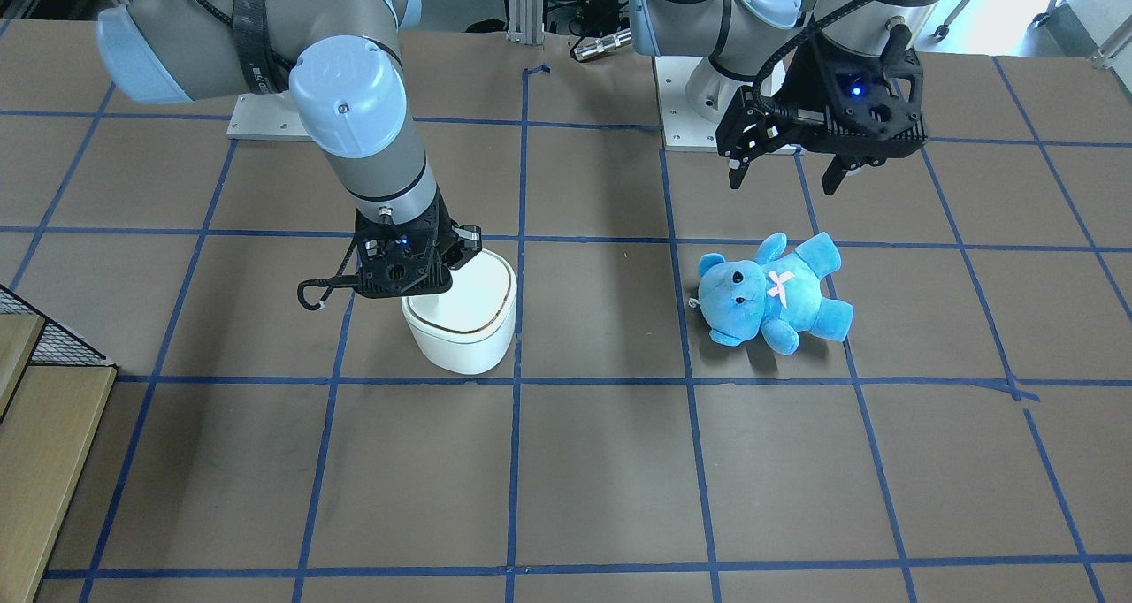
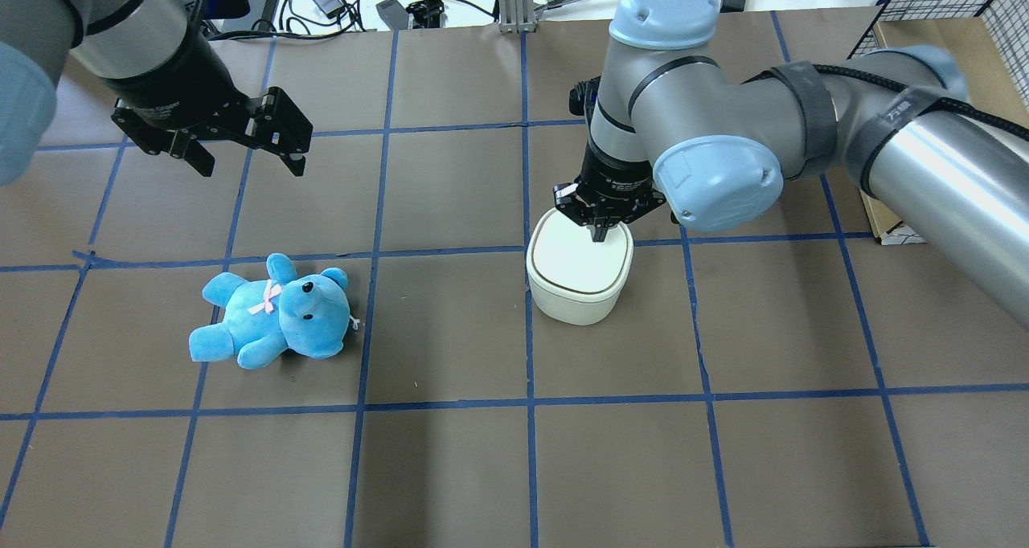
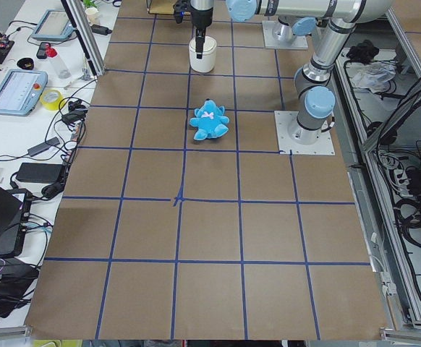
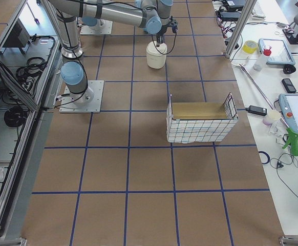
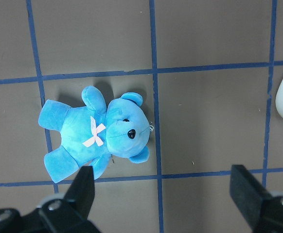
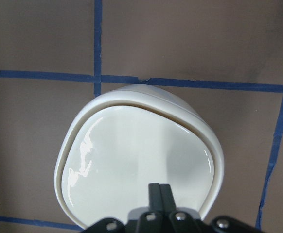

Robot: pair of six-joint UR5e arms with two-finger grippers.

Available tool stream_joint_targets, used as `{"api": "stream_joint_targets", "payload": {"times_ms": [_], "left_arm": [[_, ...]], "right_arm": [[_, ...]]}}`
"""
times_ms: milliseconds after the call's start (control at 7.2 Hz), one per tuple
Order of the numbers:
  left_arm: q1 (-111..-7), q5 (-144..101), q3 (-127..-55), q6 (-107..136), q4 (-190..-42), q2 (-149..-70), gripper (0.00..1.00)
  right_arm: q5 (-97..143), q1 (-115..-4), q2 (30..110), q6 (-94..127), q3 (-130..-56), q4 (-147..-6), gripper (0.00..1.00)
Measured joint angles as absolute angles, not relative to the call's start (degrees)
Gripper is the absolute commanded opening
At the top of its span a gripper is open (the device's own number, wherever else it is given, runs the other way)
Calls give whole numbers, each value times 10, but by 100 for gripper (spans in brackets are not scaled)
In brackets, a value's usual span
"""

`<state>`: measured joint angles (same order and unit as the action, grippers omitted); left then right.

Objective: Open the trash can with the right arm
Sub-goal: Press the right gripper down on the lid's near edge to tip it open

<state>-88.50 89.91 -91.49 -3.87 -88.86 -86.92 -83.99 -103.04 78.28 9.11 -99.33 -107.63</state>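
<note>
White trash can (image 2: 575, 305), lid (image 2: 572, 260) covering its inside; right tool (image 2: 599, 235) pressed together touching the lid; left tool (image 2: 251, 166) spread.

Two arms above the bench, one low and one raised.
The right arm (image 2: 699, 90) stretched toward mid-bench, its right gripper (image 2: 600, 233) pointing straight down with fingers pressed together. The left gripper (image 2: 251, 165) hung high over the bench's left half, fingers spread wide.

Left arm collar (image 2: 165, 112): faint white print, unreadable.
Right arm (image 2: 949, 170) strap (image 2: 894, 116): white lettering, too blurred to read.
Elsewhere: no legible text.
</note>
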Motion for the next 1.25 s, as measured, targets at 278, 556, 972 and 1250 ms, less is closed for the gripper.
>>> {"api": "stream_joint_targets", "payload": {"times_ms": [278,556,972,1250], "left_arm": [[-885,900,-915,-39,-889,-869,100],[-885,900,-915,-39,-889,-869,100],[-885,899,-915,-39,-889,-869,100],[-885,899,-915,-39,-889,-869,100]], "right_arm": [[-839,-1031,782,90,-1005,-1076,0],[-840,-1031,780,92,-1012,-1077,0],[-840,-1031,774,99,-1013,-1085,0],[-840,-1031,773,102,-1009,-1085,0]]}}
